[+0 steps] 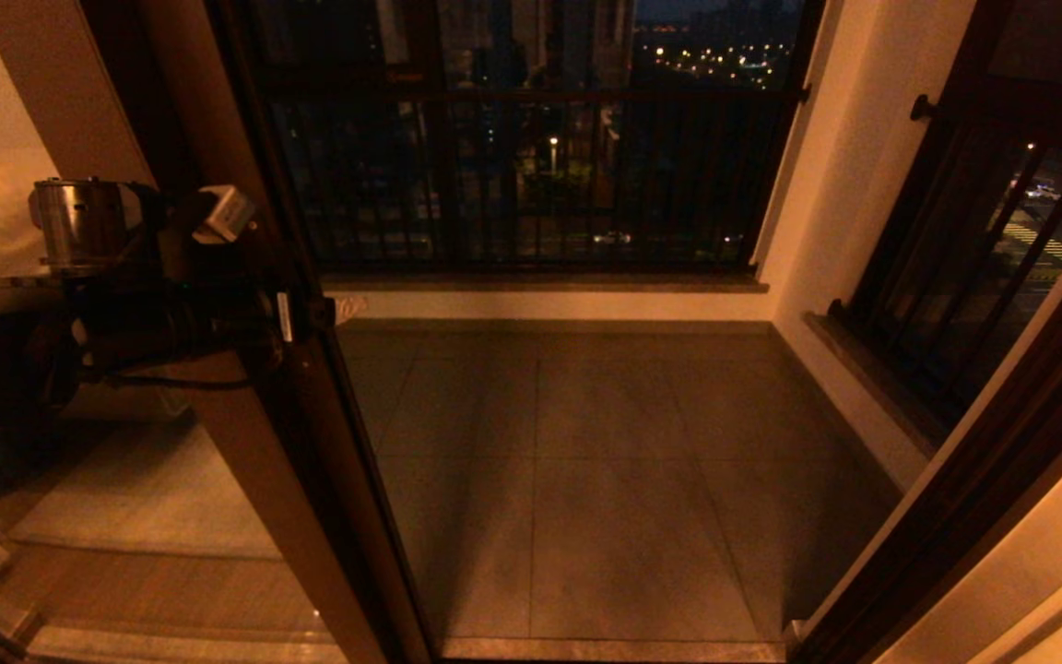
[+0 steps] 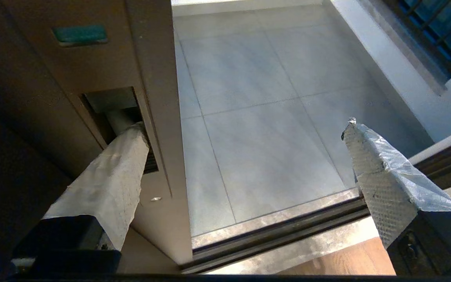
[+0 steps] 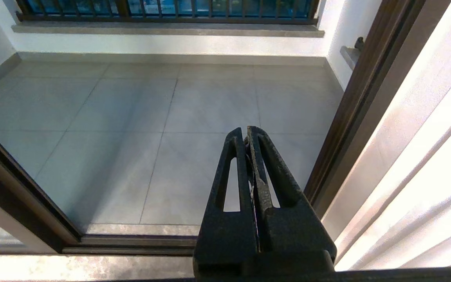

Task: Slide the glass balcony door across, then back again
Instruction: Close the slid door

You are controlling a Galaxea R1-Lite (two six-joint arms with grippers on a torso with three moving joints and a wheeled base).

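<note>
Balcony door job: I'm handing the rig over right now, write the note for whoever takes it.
Left pincer: open, one finger hooked in the door's handle slot, the other finger free over the balcony floor.
Right pincer: shut, holding nothing, idle before the doorway by the right jamb.
Door: at the left, doorway open onto the balcony.
Done: door stands slid open.
Left: slide it across the opening toward the right jamb; which leg of the task this is, the views do not show.
</note>
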